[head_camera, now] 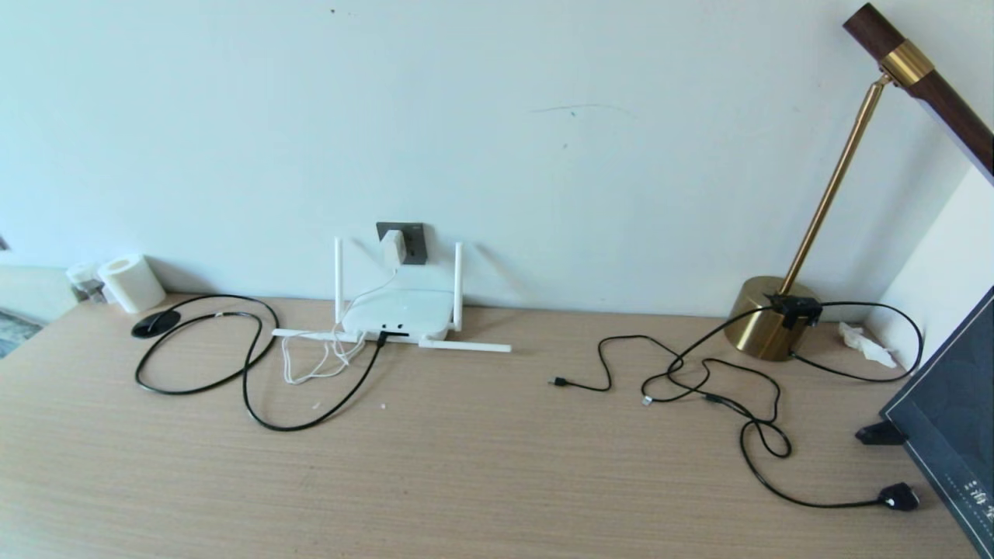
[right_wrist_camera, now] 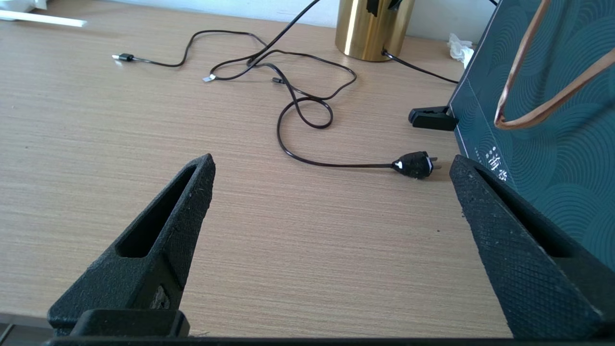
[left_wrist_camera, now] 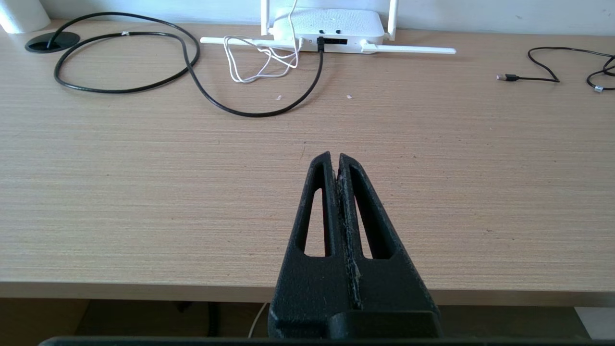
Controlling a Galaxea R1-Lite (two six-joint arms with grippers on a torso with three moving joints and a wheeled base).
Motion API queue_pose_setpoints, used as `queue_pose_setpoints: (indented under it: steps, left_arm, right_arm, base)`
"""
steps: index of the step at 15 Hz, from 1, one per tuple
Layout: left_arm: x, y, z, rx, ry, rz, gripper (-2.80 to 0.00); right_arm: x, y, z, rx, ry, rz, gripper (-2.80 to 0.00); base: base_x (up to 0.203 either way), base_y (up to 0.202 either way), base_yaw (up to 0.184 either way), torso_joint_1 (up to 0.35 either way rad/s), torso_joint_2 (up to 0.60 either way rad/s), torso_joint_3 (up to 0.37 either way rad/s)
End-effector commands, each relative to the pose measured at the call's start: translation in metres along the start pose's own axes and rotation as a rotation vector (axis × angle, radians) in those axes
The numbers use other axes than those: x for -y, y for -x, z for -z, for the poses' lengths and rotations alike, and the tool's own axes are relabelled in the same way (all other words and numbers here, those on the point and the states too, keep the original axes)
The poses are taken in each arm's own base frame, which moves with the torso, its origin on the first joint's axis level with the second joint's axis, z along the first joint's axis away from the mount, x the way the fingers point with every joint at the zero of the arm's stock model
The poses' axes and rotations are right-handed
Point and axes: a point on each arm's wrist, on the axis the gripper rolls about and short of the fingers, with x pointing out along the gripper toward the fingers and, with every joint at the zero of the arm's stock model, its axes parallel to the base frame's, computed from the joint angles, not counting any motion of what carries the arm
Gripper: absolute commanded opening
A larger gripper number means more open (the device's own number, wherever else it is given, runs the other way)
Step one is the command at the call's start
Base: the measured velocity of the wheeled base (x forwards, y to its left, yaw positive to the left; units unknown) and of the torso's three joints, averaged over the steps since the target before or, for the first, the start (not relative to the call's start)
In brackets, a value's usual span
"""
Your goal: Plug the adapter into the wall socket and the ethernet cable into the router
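Left gripper [left_wrist_camera: 335,158]: fingers pressed together, empty, at the desk's near edge. Right gripper [right_wrist_camera: 331,168]: spread wide, empty, same edge.
Ahead of left gripper, well apart: router [left_wrist_camera: 329,28], cable [left_wrist_camera: 321,45] seated in its front port; adapter [head_camera: 393,245] sits on the socket [head_camera: 411,242].
Judgement: both plugs appear home; only withdrawal remains, kept low and straight back.
Room: bare desk [left_wrist_camera: 144,192] between grippers and router; lamp [right_wrist_camera: 370,29] and loose leads beyond right gripper.

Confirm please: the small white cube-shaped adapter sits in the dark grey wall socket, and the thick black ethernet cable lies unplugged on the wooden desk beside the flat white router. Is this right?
One part is wrong. The thick black ethernet cable is not unplugged: its end sits in a port on the flat white router, as the left wrist view shows. The small white cube-shaped adapter does sit in the dark grey wall socket.
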Motion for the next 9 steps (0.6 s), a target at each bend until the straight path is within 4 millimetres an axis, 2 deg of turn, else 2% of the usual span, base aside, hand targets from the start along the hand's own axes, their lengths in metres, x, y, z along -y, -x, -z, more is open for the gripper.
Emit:
queue_pose_setpoints:
  steps: [1,9]
  left_arm:
    - [0.0,-0.0003,0.0002,-0.002,0.001,-0.001,-2.8]
    - [0.0,-0.0003,0.0002,-0.002,0.001,-0.002,-2.8]
  right_arm:
    - [0.0,0.0,0.0001,-0.001,-0.004,0.0,0.0]
    - [0.0001,-0.0019,0.0,0.039,-0.04,0.005,0.0]
  base:
    - [0.0,0.0,0.0,0.0,0.0,0.0]
    - [0.0,0.0,0.0,0.0,0.0,0.0]
